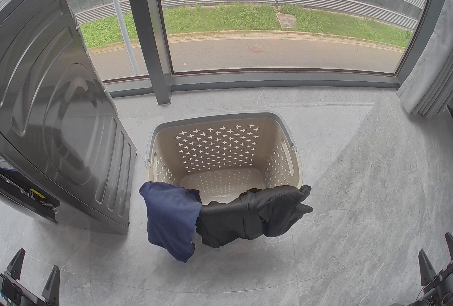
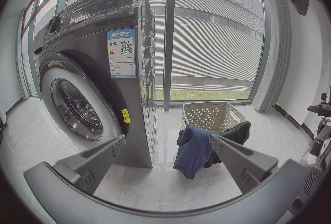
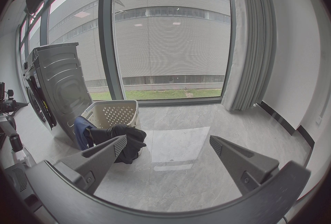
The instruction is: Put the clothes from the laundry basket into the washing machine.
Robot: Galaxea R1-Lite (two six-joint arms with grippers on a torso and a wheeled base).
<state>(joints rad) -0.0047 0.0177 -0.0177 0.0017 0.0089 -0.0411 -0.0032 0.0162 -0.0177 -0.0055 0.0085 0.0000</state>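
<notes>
both grippers' jaws are standing apart; the soft blue garment (image 1: 171, 219) is draping limply over the laundry basket (image 1: 222, 120) rim at lower centre, likely easiest pinched at a fold.

Grey curtain (image 1: 432, 71) beside window (image 1: 283, 10)

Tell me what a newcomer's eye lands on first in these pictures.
First, the blue garment and the black garment, both draped over the near rim of the beige laundry basket. Next, the dark washing machine standing to the basket's left, in front of a tall window.
</notes>
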